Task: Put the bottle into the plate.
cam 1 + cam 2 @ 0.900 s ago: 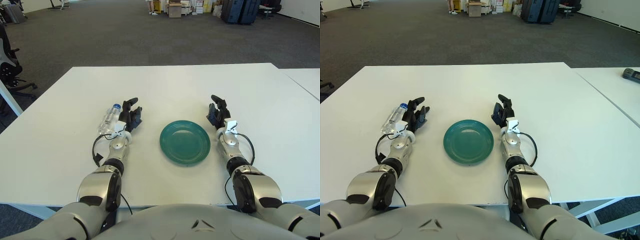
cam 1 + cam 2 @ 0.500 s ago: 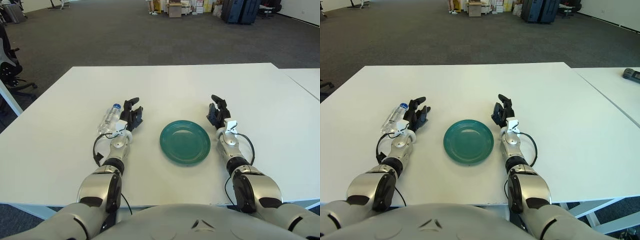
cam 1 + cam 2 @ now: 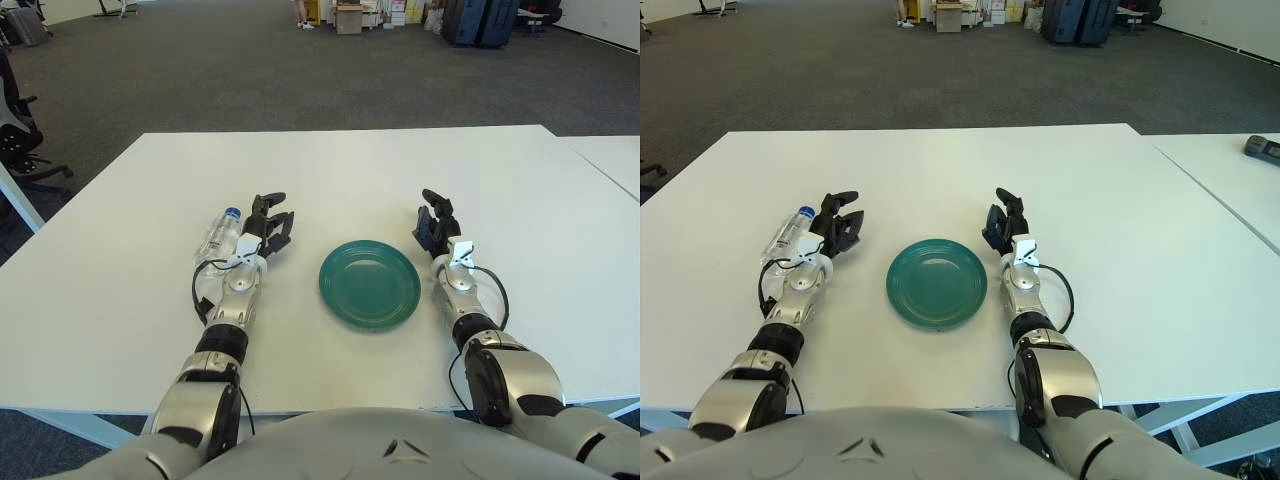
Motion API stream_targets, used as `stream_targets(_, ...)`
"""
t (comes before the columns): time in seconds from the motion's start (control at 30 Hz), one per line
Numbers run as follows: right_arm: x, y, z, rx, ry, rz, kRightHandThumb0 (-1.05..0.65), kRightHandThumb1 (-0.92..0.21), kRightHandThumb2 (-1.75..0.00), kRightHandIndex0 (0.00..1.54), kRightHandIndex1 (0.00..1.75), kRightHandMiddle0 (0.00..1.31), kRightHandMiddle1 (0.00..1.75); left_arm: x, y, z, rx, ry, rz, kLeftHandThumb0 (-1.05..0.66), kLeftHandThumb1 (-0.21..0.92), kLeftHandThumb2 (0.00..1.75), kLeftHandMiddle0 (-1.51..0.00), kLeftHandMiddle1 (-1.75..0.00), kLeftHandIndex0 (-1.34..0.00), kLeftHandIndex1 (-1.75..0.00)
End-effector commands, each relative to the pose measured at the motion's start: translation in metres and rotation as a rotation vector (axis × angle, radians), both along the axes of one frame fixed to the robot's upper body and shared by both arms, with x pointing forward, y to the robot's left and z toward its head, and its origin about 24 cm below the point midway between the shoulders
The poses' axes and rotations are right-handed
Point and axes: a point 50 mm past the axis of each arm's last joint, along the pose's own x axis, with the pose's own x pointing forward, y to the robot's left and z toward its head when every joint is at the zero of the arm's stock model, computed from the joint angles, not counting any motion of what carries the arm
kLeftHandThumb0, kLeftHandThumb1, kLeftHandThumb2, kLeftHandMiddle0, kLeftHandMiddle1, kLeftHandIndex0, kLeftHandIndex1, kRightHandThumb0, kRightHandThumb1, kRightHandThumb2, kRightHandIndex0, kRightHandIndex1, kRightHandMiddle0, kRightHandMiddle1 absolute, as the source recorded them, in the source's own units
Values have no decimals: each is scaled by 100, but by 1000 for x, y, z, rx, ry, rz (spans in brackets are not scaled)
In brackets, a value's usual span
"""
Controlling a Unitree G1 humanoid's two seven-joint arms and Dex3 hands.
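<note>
A clear plastic water bottle with a blue cap [image 3: 218, 236] is seen lying on its side on the white surface [image 3: 340, 170], left of centre in the frame, its cap pointed towards the upper part of the picture. The round teal-green plate [image 3: 370, 284] is set in the middle of the frame, well apart from the bottle and bare of any load.

The left hand [image 3: 264, 226] is held just beside the bottle, on its right, with the dark fingers [image 3: 272, 199] spread and nothing gripped; whether the bottle is touched cannot be told. The right hand [image 3: 434, 221] is shown at the plate's upper right, its fingers loosely opened and nothing held.

The reach-and-grasp step is judged to be in hand, with the bottle not yet taken. For the next move, the left hand would need to be shifted leftward over the bottle's body and the fingers closed around it, before it can be lifted and carried right to the plate.
</note>
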Motion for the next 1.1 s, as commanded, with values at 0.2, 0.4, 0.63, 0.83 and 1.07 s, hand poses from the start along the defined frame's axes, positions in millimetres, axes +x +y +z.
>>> stream_targets(0.2,-20,5,-28,24,160,2,-69,-92,-84,29,0,0,67,-13,0,25,344,-182,132,-69,78,51,-52,-80,-26,-112)
stream_targets(0.4,-20,6,-27,23,159,0,-68,-92,-84,28,0,0,66,-14,0,26,514,-276,211,-75,89,37,-52,-82,-21,-110)
stream_targets(0.63,-20,5,-28,25,163,-2,-69,-92,-84,29,1,0,69,-13,-1,25,675,-376,306,-82,92,36,-45,-74,-11,-108)
stream_targets(0.83,-20,5,-28,33,166,1,-70,-92,-84,29,1,0,70,-8,0,22,806,-403,379,-85,92,32,-35,-48,-2,-97)
stream_targets(1.07,-20,5,-28,36,167,3,-70,-92,-84,30,1,0,70,3,6,17,979,-319,384,-92,92,37,-22,-16,0,-63)
